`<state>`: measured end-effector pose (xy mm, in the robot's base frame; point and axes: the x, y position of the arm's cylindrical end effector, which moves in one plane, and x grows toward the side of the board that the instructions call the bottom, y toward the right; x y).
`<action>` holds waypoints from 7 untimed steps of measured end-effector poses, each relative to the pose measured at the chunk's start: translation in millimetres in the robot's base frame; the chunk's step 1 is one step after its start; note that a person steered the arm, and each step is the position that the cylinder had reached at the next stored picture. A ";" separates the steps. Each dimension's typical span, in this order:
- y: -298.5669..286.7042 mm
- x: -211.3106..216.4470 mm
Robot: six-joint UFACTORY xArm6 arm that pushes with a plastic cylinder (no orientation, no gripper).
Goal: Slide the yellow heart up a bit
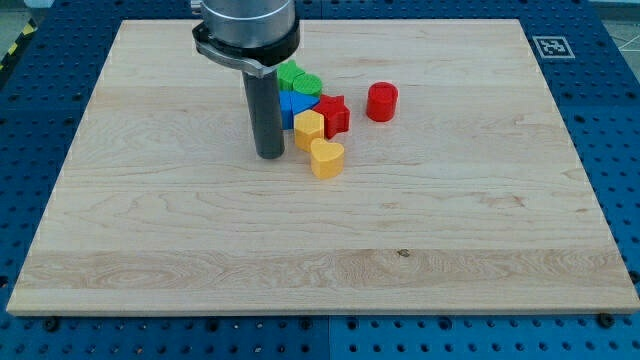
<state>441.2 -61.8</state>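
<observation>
The yellow heart [327,158] lies near the board's middle, at the lower edge of a cluster of blocks. A yellow hexagon-like block [309,128] touches it from above left. A red star [335,113] sits just above, with a blue block [293,104] and green blocks [299,80] behind. A red cylinder [382,102] stands apart to the view's right. My tip [269,155] rests on the board just left of the yellow blocks, about level with the heart and a short gap from it.
The wooden board [200,260] lies on a blue perforated table. A printed marker tag [551,46] sits beyond the board's top right corner. The arm's grey body [246,25] hangs over the board's top centre.
</observation>
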 end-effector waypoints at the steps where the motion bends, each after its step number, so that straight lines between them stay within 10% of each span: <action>1: 15.4 -4.1; 7: 28.9 56.5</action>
<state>497.7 -32.9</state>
